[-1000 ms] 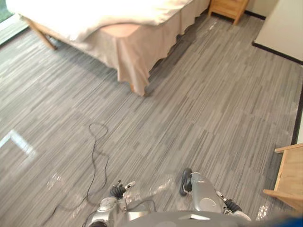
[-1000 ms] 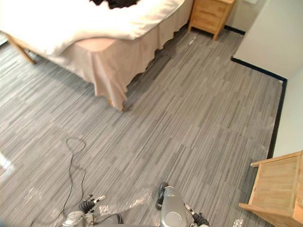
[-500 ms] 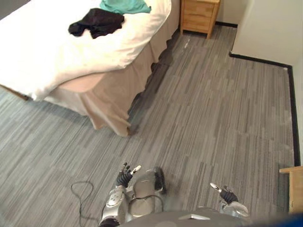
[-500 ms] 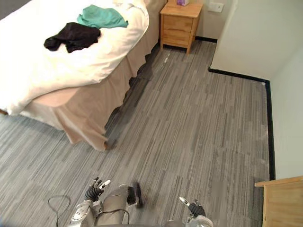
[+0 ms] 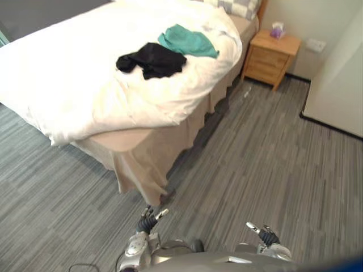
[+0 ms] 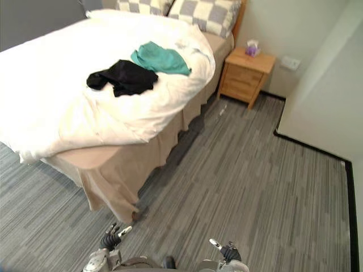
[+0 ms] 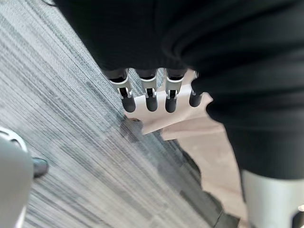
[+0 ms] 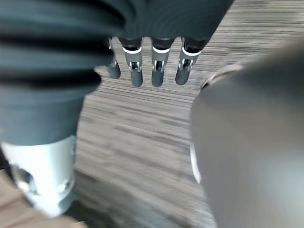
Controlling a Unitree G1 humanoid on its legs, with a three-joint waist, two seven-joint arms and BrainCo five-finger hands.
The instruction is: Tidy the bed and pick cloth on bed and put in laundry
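Observation:
A black cloth (image 5: 151, 60) and a teal cloth (image 5: 188, 42) lie crumpled side by side on the white duvet (image 5: 85, 85) of the bed (image 6: 108, 181). My left hand (image 5: 148, 221) hangs low near the bed's corner, its fingers (image 7: 149, 97) relaxed and holding nothing. My right hand (image 5: 262, 234) hangs over the floor on the right, its fingers (image 8: 156, 66) straight and empty. Both hands are well short of the cloths.
A wooden nightstand (image 6: 247, 76) with a small purple item (image 6: 251, 47) stands beyond the bed by the wall. Checked pillows (image 6: 201, 14) lie at the head. A beige bed skirt (image 5: 142, 170) hangs to the grey striped floor (image 6: 255, 187). A white wall (image 6: 329, 102) bounds the right.
The camera has swung up toward the bed, so the whole bed, both cloths, pillows and nightstand now show. My hands stay low and empty.

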